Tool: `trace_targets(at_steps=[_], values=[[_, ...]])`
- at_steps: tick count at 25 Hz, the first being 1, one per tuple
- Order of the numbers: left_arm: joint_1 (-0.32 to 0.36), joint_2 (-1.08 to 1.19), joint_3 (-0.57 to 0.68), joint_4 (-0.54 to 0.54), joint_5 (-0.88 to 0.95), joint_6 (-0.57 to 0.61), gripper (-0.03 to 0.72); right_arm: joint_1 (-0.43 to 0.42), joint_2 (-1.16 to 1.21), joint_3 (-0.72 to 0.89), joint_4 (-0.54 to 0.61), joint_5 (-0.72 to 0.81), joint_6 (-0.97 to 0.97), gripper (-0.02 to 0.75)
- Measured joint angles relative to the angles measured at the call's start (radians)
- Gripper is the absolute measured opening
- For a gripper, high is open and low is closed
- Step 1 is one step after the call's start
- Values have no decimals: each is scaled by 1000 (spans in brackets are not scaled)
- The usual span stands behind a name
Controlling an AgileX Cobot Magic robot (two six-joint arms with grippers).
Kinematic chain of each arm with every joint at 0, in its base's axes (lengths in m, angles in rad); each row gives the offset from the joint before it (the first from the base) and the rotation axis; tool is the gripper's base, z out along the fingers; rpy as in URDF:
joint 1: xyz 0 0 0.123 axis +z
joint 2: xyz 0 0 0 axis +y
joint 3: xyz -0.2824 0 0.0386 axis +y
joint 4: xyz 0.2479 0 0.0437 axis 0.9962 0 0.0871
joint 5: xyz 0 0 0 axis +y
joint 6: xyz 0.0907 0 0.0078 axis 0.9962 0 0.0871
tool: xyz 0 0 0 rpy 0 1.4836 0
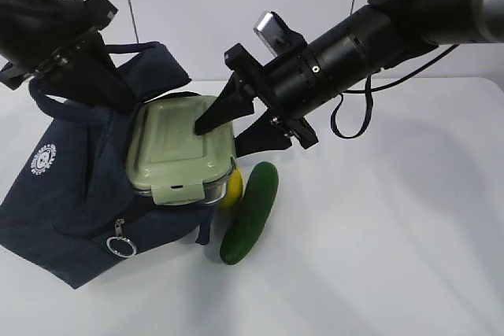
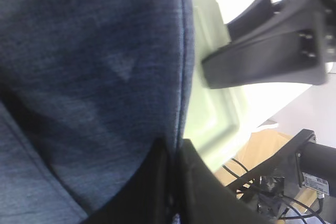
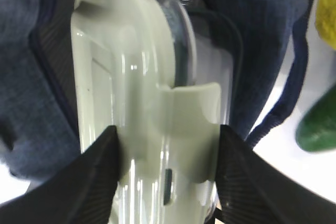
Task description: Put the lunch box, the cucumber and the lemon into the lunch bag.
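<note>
The lunch box (image 1: 169, 147), clear with a pale green lid, lies tilted in the open mouth of the navy lunch bag (image 1: 63, 186). Its near end sticks out. My right gripper (image 1: 219, 139) grips the box's right end, one finger on the lid and one underneath; the right wrist view shows the gripper (image 3: 167, 145) clamping the box (image 3: 142, 77). My left gripper (image 1: 130, 104) is shut on the bag's upper rim, with fabric (image 2: 94, 77) pinched in the left gripper (image 2: 176, 150). The cucumber (image 1: 250, 212) lies right of the box. The lemon (image 1: 232, 188) is half hidden between them.
The bag's metal ring pull (image 1: 120, 245) hangs at its front. A handle loop (image 1: 150, 57) stands behind the box. The white table (image 1: 378, 257) extends to the right. The right gripper's fingers (image 2: 262, 61) show in the left wrist view over the green lid (image 2: 210, 77).
</note>
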Motion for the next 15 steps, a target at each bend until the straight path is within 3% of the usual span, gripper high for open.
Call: trace_targets(at_steps=[15], values=[[0,2,0,-5,0,0,3,5,8,0,77,-68,-38,385]])
